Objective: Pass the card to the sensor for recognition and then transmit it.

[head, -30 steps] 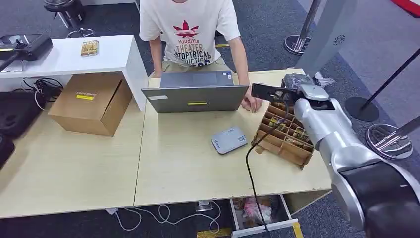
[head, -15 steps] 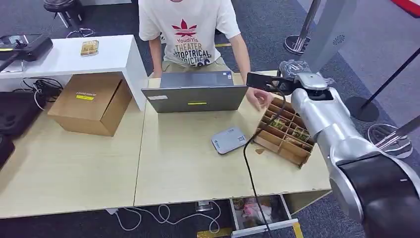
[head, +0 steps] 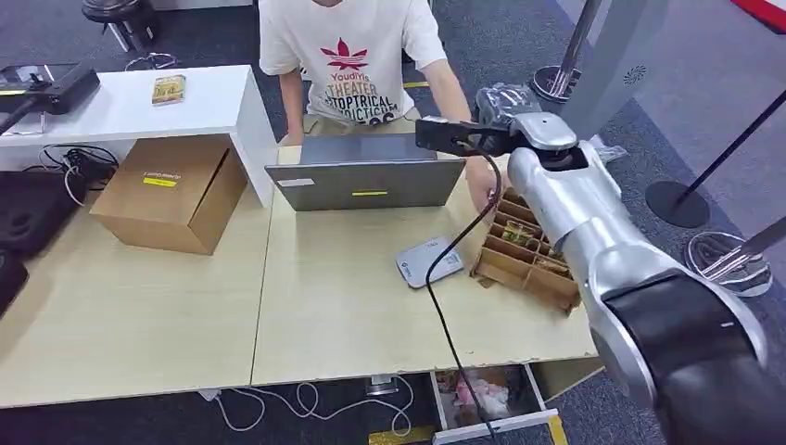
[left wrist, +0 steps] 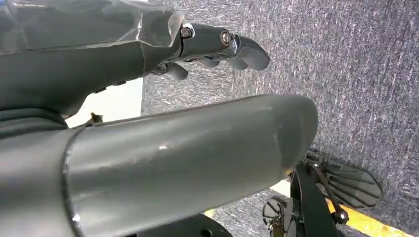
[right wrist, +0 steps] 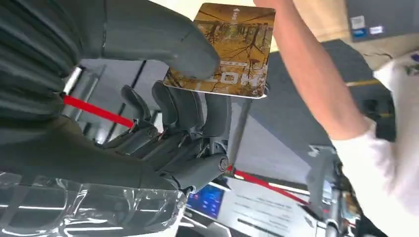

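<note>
Head view high, facing table [head: 352,306]; wrist views close; shared: card [right wrist: 232,49].

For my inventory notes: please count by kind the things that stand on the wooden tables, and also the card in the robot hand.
Laptop: 1
Cardboard box: 1
Grey card reader: 1
Wooden compartment tray: 1
Card, held by the right hand: 1
Total: 5

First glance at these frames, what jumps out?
The silver right arm's hand held high over the wooden table, pinching a brown patterned card beside the person's forearm. Next, the grey open laptop in front of the seated person in a white T-shirt.
</note>
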Controlling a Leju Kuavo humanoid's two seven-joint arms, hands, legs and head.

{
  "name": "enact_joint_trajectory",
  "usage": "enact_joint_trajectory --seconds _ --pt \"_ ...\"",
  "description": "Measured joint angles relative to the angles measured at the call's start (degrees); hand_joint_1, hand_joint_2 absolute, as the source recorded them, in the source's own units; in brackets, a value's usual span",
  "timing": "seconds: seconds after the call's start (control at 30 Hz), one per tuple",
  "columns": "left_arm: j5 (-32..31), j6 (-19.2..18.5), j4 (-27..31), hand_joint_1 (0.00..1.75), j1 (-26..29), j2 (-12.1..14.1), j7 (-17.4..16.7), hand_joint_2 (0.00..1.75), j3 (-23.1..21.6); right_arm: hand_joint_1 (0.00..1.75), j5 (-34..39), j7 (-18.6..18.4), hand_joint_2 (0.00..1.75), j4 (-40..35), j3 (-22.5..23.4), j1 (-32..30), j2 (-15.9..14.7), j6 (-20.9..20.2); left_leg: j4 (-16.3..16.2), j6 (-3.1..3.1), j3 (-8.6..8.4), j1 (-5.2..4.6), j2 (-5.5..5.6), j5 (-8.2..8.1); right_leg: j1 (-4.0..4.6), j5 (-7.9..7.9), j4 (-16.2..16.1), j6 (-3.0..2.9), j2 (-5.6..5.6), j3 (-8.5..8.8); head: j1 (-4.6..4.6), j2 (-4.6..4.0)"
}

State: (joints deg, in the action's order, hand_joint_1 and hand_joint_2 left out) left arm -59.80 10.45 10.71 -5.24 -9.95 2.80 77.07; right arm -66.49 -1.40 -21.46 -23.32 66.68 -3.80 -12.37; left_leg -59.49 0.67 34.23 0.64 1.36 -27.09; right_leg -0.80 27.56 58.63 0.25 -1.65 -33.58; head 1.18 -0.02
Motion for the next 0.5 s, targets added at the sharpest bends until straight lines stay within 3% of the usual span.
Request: enact_joint_trajectory --seconds 0.5 --pt "0.2 0.4 0.0 0.0 0.0 -0.1 -0.1 0.0 0.1 1.54 0.4 1.4 1.75 -1.2 -2.0 1.2 4.3 1.2 0.0 0.0 -0.01 0.01 -0.01 0.0 0.01 0.0 0.0 0.0 0.0 0.0 0.0 0.0"
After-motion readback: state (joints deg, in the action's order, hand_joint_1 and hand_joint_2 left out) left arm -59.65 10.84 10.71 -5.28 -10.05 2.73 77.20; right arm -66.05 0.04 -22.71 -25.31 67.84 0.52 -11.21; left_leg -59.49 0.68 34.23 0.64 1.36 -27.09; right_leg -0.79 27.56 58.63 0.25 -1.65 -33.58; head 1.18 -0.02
